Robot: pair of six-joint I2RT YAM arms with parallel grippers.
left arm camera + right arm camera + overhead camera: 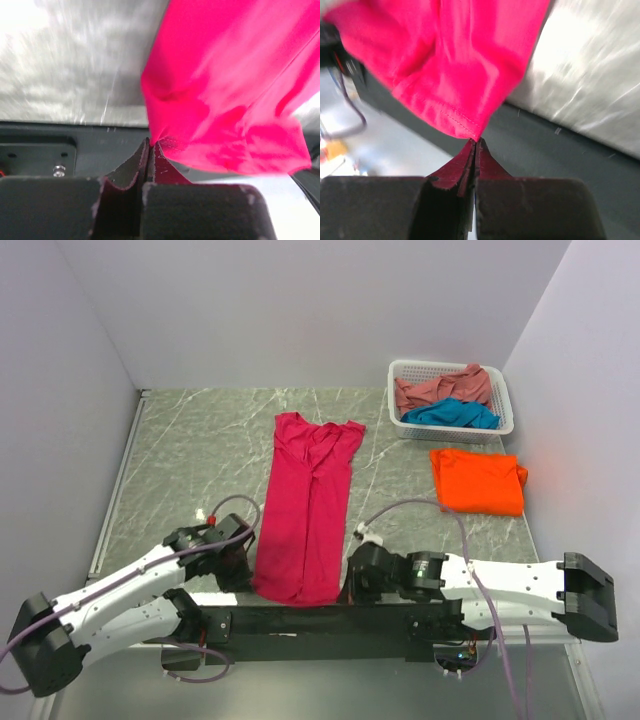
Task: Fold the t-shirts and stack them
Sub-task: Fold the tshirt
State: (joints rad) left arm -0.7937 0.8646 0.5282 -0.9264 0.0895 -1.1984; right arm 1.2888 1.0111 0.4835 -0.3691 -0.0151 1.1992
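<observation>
Magenta-pink t-shirt (308, 508) lies as a long narrow strip down the table's middle, collar far, hem at the near edge. We find the left gripper (149, 145) and the right gripper (474, 142) each pinched tight on a hem corner. We judge the crosswise fold to be not yet begun; the next move calls for letting go of both corners. Orange t-shirt (478, 482) lies folded at right, beside the white lattice basket (402, 375) holding the teal t-shirt (455, 414) and the salmon t-shirt (440, 390). Grey marbled table (190, 450); pale lilac walls (300, 310).

Magenta shirt (305, 510): soft matt cloth, stitched hem.
Orange shirt (478, 481): matt cloth, smooth.
Basket (450, 433), upper right: white plastic lattice.
Table (190, 450): smooth marbled grey, faint sheen.
</observation>
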